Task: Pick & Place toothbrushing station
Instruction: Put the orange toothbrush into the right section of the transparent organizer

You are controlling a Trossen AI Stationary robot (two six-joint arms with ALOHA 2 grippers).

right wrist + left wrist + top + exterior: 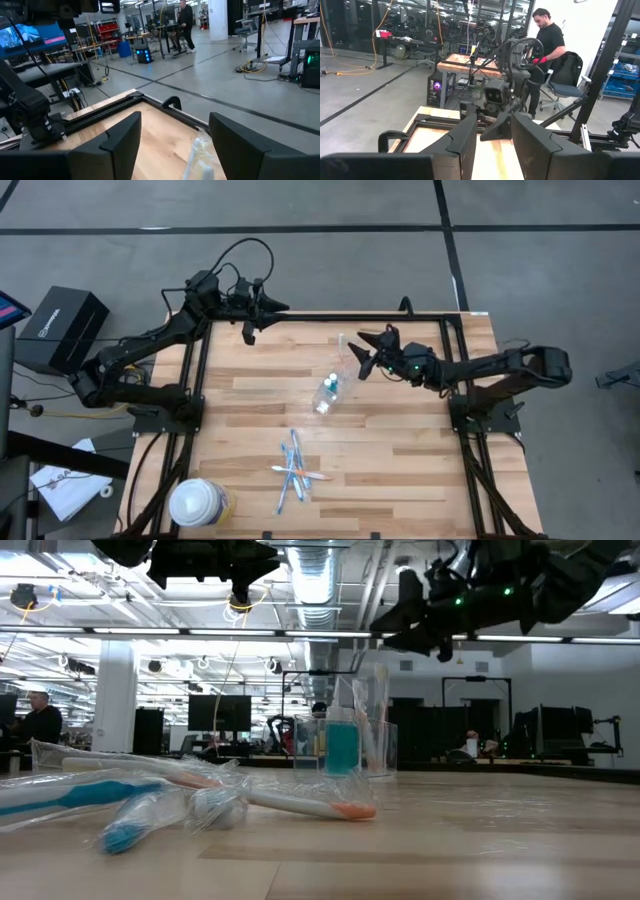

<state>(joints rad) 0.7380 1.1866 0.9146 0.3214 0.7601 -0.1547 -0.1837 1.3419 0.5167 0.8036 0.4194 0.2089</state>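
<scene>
My wooden slatted desk [400, 440] holds the clear plastic cup [328, 393] near centre, thin-walled, light and crushable, so I'd pinch its rim gently. At 6 o'clock, slim wrapped toothbrushes [293, 471] look stiff but slippery; I'd grip mid-handle. Right tool [366, 352] hovers open at the cup's 1 o'clock; left tool [256, 318] waits mostly closed at 11.

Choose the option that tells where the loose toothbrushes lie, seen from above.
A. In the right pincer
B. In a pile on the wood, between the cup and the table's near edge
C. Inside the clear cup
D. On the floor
B: the high view shows the toothbrushes piled on the table, apart from the cup.
</scene>
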